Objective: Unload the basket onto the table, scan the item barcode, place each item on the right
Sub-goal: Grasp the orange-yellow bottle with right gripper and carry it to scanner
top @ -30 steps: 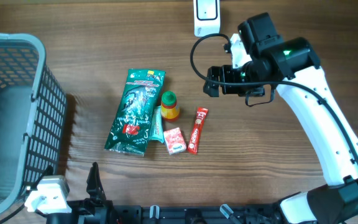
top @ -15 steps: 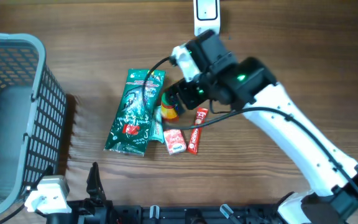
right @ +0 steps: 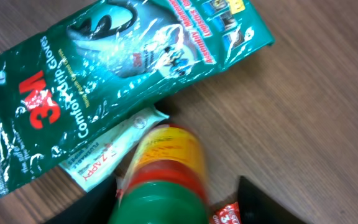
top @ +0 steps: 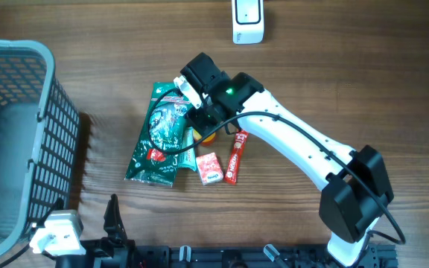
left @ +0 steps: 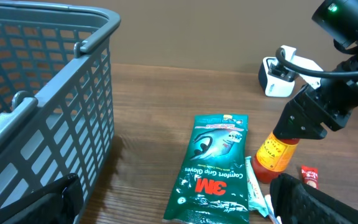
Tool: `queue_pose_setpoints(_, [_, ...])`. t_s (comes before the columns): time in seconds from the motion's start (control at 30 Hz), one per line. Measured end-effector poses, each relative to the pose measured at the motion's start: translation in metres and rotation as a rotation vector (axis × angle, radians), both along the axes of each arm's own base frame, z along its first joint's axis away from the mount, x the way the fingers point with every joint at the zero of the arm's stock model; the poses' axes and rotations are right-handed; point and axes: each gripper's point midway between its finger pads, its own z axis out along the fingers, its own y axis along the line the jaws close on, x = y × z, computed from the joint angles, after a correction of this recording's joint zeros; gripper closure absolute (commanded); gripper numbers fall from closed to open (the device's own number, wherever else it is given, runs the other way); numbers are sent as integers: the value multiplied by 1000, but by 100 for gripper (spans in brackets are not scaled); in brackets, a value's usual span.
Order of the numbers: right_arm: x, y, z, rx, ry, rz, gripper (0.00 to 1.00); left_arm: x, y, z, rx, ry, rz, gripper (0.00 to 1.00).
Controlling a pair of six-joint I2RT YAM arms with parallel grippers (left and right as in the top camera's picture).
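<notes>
A small bottle with a green cap, red band and yellow-orange label stands on the wooden table beside a green 3M glove pack. My right gripper is down over the bottle, one finger on each side. A gap still shows at the right finger, so the gripper is not yet closed. From above, the gripper hides most of the bottle. The white barcode scanner sits at the table's far edge. My left gripper is open and empty, high at the near edge.
A grey mesh basket fills the left side. A red stick sachet, a small pink box and a white-green sachet lie close around the bottle. The glove pack lies between the basket and the bottle.
My right arm swung left from near the scanner and came down over the bottle, and its jaws have narrowed around it. The left arm has not moved.
</notes>
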Motion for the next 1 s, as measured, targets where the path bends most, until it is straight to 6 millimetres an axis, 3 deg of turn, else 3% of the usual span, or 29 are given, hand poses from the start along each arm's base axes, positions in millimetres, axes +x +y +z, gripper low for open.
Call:
queue_pose_setpoints(0.1, [-1, 0, -1, 1, 6, -12, 55, 0, 0, 0, 0, 0, 0, 0])
queue_pose_setpoints(0.23, [0, -8, -3, -3, 35, -137, 56, 0, 0, 0, 0, 0, 0, 0])
queue_pose_setpoints(0.37, [6, -40, -2, -69, 54, -368, 55, 0, 0, 0, 0, 0, 0, 0])
queue_pose_setpoints(0.57, [39, -105, -2, -53, 80, -803, 54, 0, 0, 0, 0, 0, 0, 0])
queue_pose_setpoints(0.6, [44, -117, -2, -44, 88, -889, 46, 0, 0, 0, 0, 0, 0, 0])
queue_pose_setpoints(0.63, [46, -131, -3, -34, 105, -991, 25, 0, 0, 0, 0, 0, 0, 0])
queue_pose_setpoints(0.67, [48, -142, -4, -10, 133, -1110, 18, 0, 0, 0, 0, 0, 0, 0])
queue_pose_setpoints(0.73, [49, -146, -6, 36, 176, -1225, 0, 0, 0, 0, 0, 0, 0, 0])
queue_pose_setpoints(0.83, [41, -140, -6, 60, 239, -1275, 0, 0, 0, 0, 0, 0, 0, 0])
queue_pose_setpoints(0.87, [36, -140, -2, 49, 258, -1283, 0, 0, 0, 0, 0, 0, 0, 0])
queue_pose_setpoints(0.9, [36, -139, 15, 60, 259, -1270, 0, 0, 0, 0, 0, 0, 0, 0])
queue_pose_setpoints(1.0, [48, -130, 82, 179, 169, -1135, 0, 0, 0, 0, 0, 0, 0, 0])
